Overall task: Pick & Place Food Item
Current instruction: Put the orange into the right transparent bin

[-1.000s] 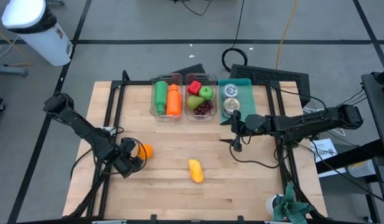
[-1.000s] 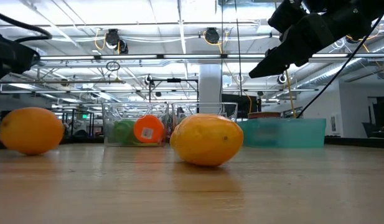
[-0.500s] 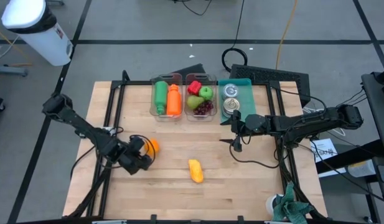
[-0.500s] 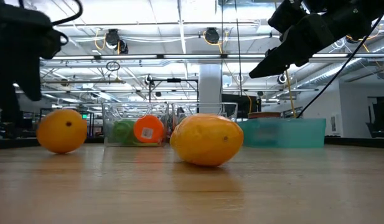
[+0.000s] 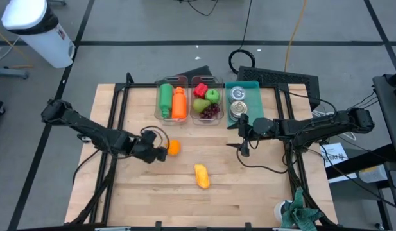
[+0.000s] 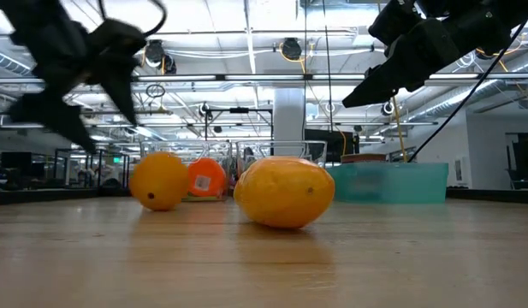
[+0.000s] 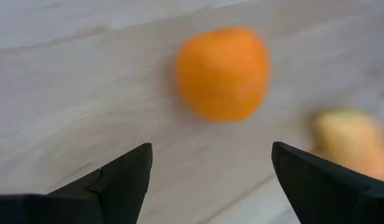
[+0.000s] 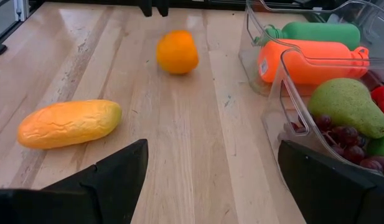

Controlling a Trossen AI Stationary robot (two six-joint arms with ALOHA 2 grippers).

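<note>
Two claws, both with fingers apart and empty. Left claw (image 5: 160, 154) sits just left of the orange (image 5: 174, 147) on the table (image 5: 249, 192). Right claw (image 5: 244, 146) hovers near the teal tray (image 5: 257, 96).

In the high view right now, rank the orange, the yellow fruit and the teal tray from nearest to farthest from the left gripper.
1. Orange: right beside the open left gripper, toward table centre.
2. Yellow fruit: farther on, toward the table's front.
3. Teal tray: farthest, at the back right, by the right gripper.
</note>
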